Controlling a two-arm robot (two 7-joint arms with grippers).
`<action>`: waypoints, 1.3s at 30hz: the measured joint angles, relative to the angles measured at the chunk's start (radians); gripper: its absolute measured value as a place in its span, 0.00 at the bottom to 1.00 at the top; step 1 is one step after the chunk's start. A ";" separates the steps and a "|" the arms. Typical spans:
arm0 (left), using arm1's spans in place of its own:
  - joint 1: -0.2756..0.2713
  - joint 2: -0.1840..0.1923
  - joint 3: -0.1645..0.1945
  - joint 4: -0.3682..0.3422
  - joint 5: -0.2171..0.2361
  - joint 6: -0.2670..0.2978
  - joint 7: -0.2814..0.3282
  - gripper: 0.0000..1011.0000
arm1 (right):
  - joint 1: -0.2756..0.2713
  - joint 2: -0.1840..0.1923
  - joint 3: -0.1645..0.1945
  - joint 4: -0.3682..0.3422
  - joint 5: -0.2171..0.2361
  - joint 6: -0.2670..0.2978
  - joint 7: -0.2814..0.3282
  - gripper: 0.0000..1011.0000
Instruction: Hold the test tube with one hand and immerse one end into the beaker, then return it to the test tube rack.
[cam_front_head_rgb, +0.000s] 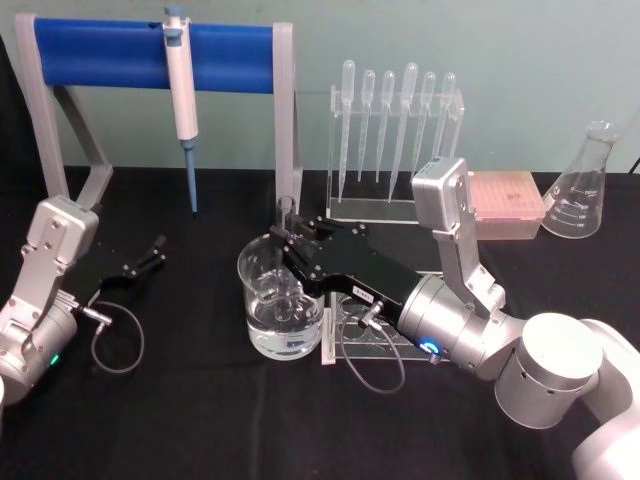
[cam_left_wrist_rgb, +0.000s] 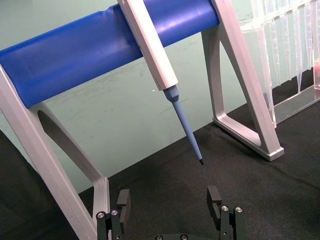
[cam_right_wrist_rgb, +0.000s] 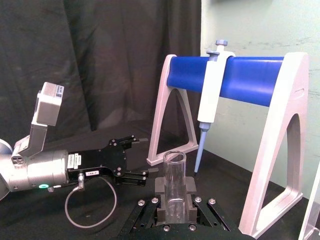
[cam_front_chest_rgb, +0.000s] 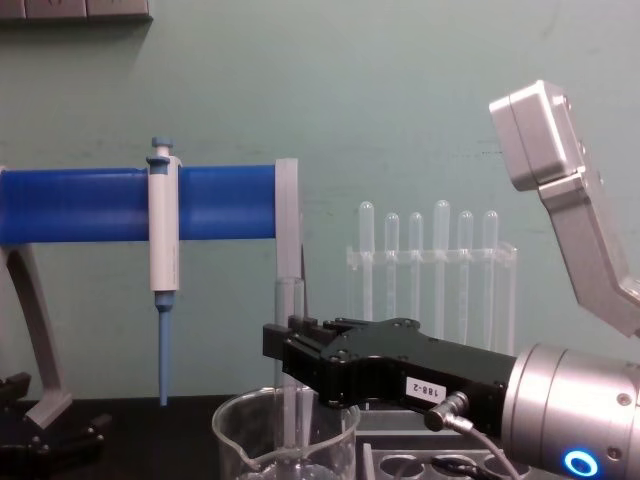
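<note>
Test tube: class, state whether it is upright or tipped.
Upright: the test tube stands vertical, clamped in the right gripper, lower end inside the beaker.

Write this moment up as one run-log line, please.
right end effector: shut on test tube, upright | tube's lower end: inside beaker | left end effector: open, idle on left | return to rack: not yet done
</note>
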 joint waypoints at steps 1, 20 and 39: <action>0.000 0.000 0.000 0.000 0.000 0.000 0.000 0.99 | 0.000 0.000 0.000 0.000 0.000 0.000 0.000 0.22; 0.000 0.000 0.000 0.000 0.000 0.000 0.000 0.99 | 0.000 0.000 0.000 0.000 0.000 0.000 0.000 0.22; 0.000 0.000 0.000 0.000 0.000 0.000 0.000 0.99 | 0.000 0.000 0.000 0.000 0.000 0.000 0.000 0.22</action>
